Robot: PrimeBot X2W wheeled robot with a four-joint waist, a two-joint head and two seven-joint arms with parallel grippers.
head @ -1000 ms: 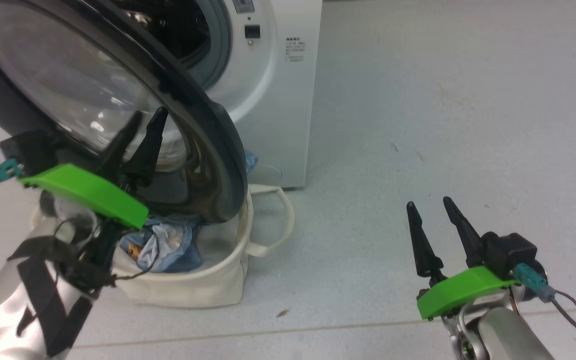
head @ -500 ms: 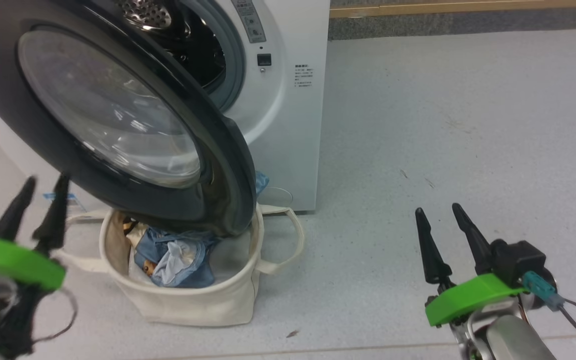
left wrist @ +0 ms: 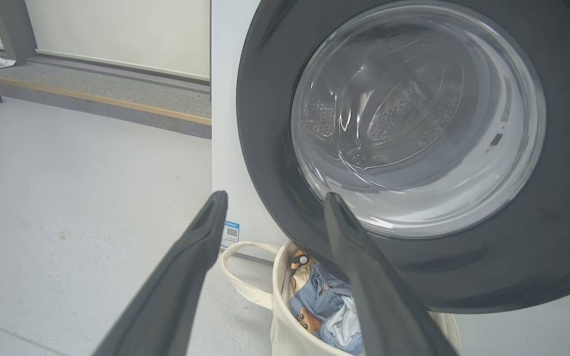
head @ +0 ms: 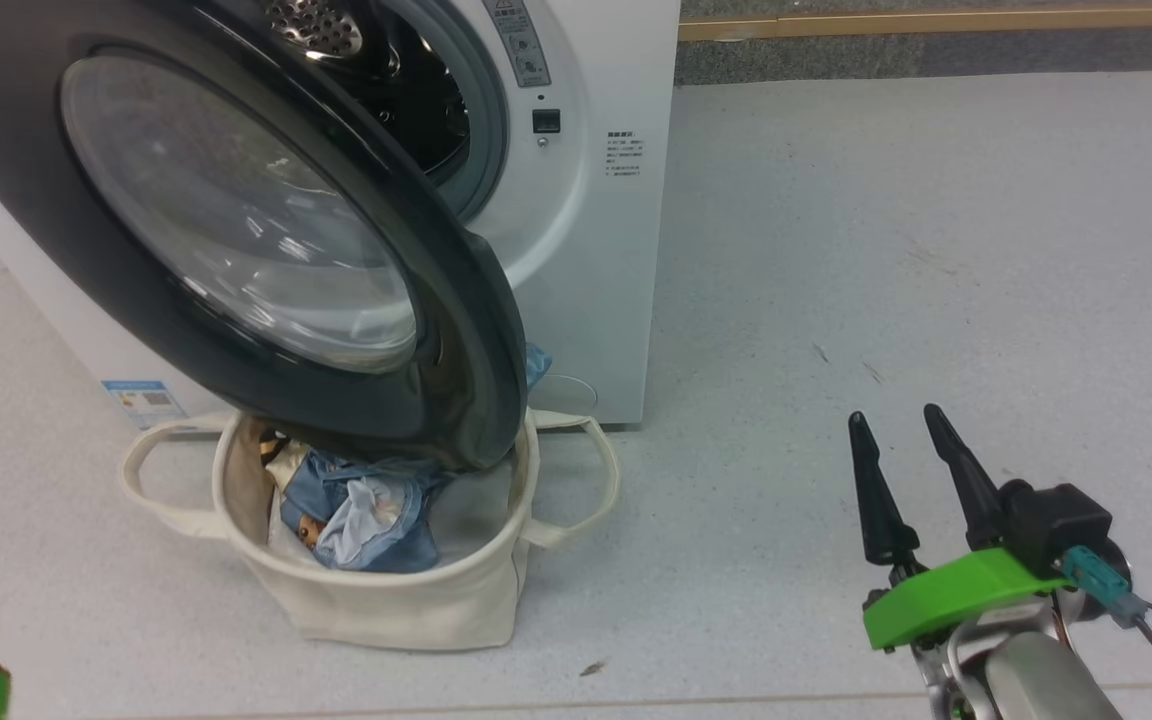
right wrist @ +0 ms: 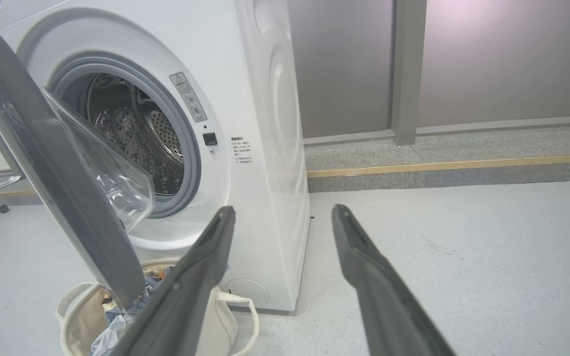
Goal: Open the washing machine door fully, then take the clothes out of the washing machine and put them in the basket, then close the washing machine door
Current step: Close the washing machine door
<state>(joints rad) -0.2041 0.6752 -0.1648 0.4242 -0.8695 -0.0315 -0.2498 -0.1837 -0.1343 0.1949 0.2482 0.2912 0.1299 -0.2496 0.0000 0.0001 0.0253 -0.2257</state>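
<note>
Your washing machine door [head: 236, 240] stands part-way open, swung out from the front of the washing machine [head: 596, 250]. Its glass bulge faces the perforated drum [right wrist: 131, 133]. The door's lower black edge hangs over the mouth of the basket [head: 406, 600], which sits on the floor [head: 886, 250] against the machine's foot. The clothes [head: 366, 510], blue and cream, lie heaped inside it right under that edge; you cannot tell whether door and fabric touch. A blue scrap [head: 534, 365] shows between the door's edge and the machine's front. One basket handle [head: 591, 480] loops out to the right, the other [head: 151, 470] to the left, below a blue label [head: 144, 398] on the machine's side.

Your left gripper [left wrist: 276, 197] hangs low on the left, its fingers spread with nothing between them, pointing at the door's outer face and the basket, apart from both. Your right gripper [head: 893, 414] is over the floor, well apart from the basket, its fingers likewise spread and holding nothing. To the right of the machine the grey floor runs broad up to a wood-edged kerb [head: 936, 22].
</note>
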